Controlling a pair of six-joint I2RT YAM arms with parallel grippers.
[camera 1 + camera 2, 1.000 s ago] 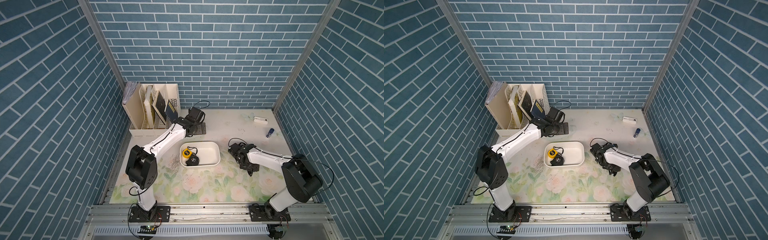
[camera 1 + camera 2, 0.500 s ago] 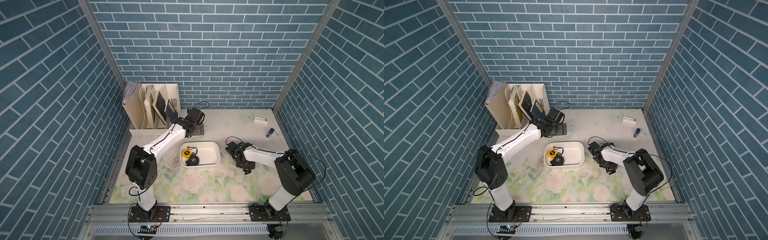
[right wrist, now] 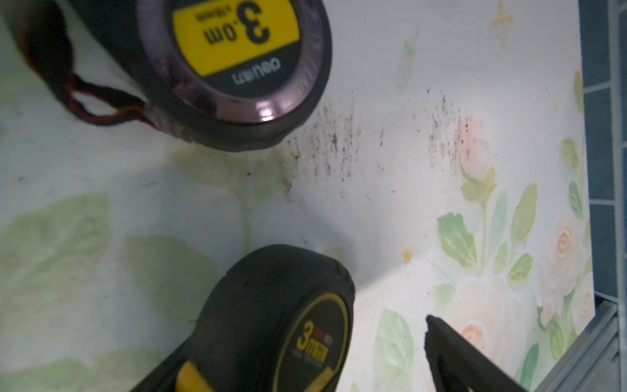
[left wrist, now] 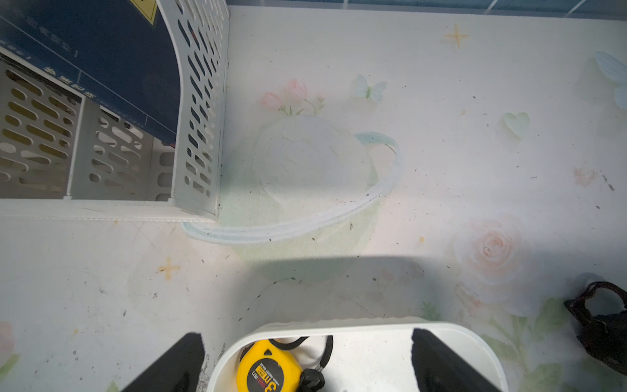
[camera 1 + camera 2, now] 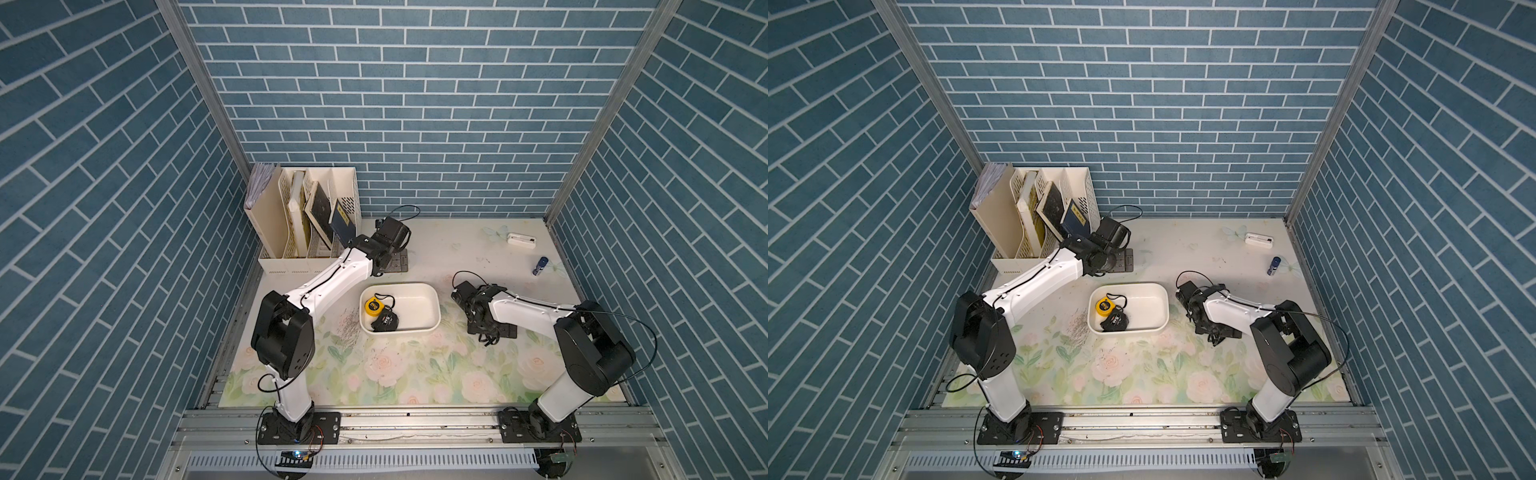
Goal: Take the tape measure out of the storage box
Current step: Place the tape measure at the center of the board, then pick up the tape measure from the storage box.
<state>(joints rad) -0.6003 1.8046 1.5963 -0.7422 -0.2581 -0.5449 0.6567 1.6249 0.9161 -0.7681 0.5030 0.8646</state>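
Left gripper, jaws wide apart & empty, hovered over storage box rim, w/ yellow tape measure at lower centre of wrist frame btw its fingers, inside box's left end; nearer arm.

The right hand has opened since a second ago, when it was nearly shut. A clear gap now shows between its one visible finger and the black tape measure, which rests on the bench. The right arm has carried its wrist slightly nearer the storage box.
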